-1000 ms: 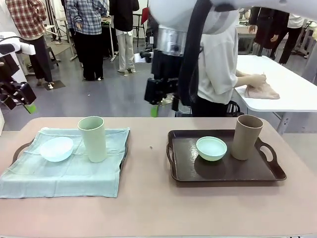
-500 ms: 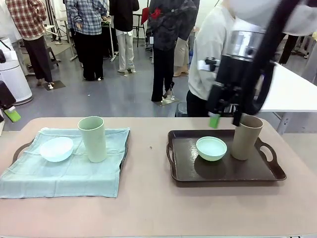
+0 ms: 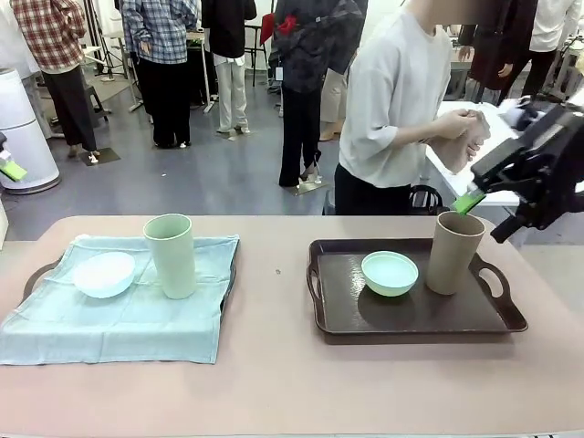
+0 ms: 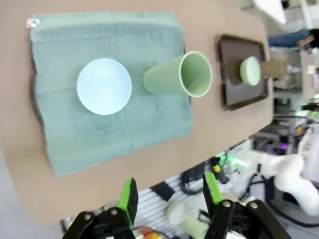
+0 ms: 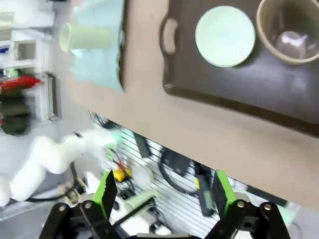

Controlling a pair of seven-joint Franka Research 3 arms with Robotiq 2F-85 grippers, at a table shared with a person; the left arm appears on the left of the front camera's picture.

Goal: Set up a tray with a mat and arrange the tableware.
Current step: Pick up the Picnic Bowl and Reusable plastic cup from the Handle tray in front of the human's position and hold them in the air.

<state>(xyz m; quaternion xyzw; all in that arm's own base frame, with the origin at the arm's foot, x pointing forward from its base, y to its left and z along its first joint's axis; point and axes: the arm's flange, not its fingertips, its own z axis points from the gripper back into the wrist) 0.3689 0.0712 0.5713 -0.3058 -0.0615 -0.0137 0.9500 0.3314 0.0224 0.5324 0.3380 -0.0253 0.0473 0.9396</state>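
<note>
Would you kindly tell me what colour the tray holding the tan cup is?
Dark brown; the tray shows best in the front view.

Left bowl (image 3: 104, 274), left cup (image 3: 171, 255) on mat (image 3: 137, 330), right bowl (image 3: 390, 273), right cup (image 3: 453, 253) in tray (image 3: 412, 316)

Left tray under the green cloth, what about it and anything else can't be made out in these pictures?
- Left tray: front view, the cloth covers it; just a handle and a strip of rim show.
- Left hand: front view, cut off by the left edge; one green pad shows.
- Person's bundle: front view, small and clasped in their hands; can't tell what it is.
</note>
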